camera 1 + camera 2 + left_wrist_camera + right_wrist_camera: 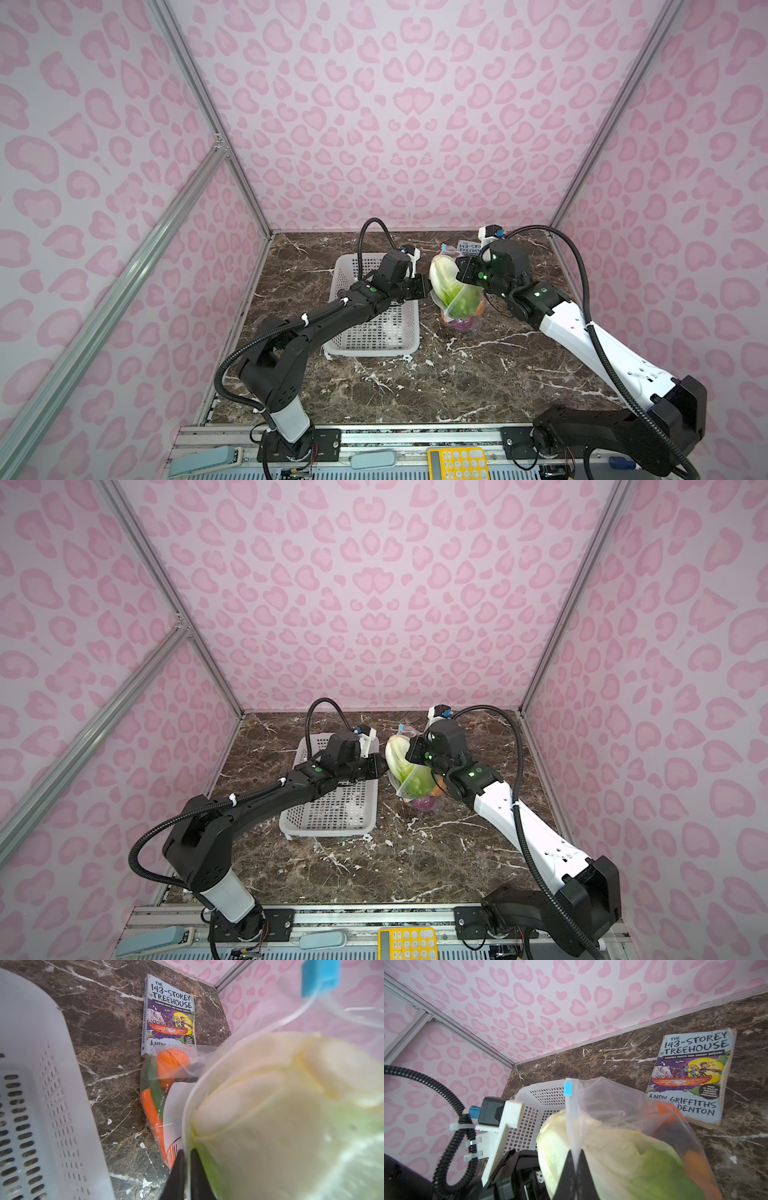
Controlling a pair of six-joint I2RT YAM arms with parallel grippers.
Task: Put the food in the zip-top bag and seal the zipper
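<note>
The zip-top bag (467,309) hangs just above the marble, stretched between both grippers. A green-and-white cabbage (446,282) (612,1147) fills its mouth. Lower in the bag lie an orange pumpkin (172,1061), a carrot (152,1111) and a purple onion (461,325). My left gripper (187,1152) (428,286) is shut on the bag's mouth edge, left of the cabbage. My right gripper (576,1152) (459,272) is shut on the zipper (572,1118). The strip runs up across the cabbage to the blue slider tab (568,1088) (444,248) at its far end.
A white perforated basket (374,336) stands on the marble just left of the bag, under my left arm. A paperback book (691,1076) lies flat at the back, just behind the bag. Pink patterned walls close in three sides.
</note>
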